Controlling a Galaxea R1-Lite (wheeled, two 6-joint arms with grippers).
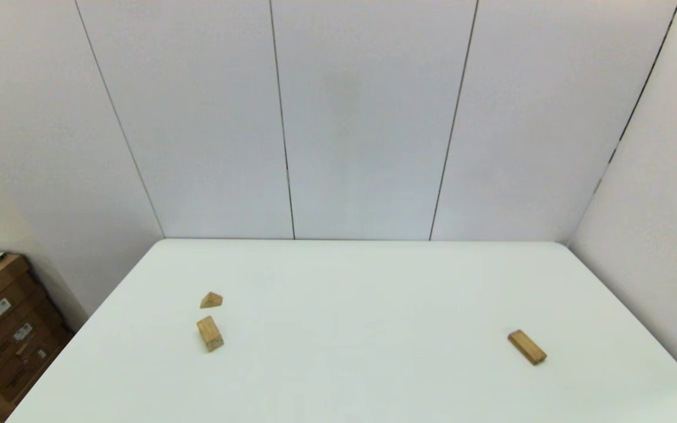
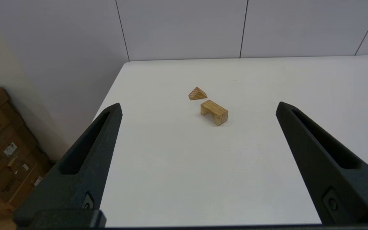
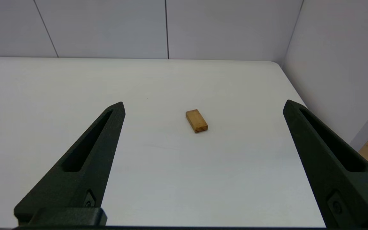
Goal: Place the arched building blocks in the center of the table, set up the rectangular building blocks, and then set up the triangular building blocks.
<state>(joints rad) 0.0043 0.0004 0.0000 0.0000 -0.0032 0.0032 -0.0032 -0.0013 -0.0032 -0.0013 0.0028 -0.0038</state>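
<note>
Status: no block moved to the table (image 1: 374, 282) centre yet; all three resting on the white top, none gripped.

Arched block (image 1: 210, 333): left half of the table, near the left edge, arch opening down (cut-out plain in the left wrist view (image 2: 214, 112)). Long axis running diagonally, from far-left to near-right in the head view. Triangular block (image 1: 211, 300) just beyond it, near but not touching, ridge up.

Rectangular block (image 1: 526, 346): right half, well apart from the other two, lying flat, long axis also diagonal.

Left gripper (image 2: 198, 108): fingers spread wide, holding nothing, held back over the near table edge and outside the head view. Arched block straight ahead, roughly centred between the fingertips but well beyond them.

Right gripper (image 3: 203, 107): likewise wide open and empty, held back at the near edge, rectangular slab (image 3: 196, 120) ahead between its fingers.

Judgement for the first step: arched block nearer the left arm, so left arm the likely one to reach. Forward and downward travel needed, with wrist rotation to bring the fingers across the short width rather than along the skewed long axis. Caution: triangular block close behind the target; overshoot likely to nudge it.
</note>
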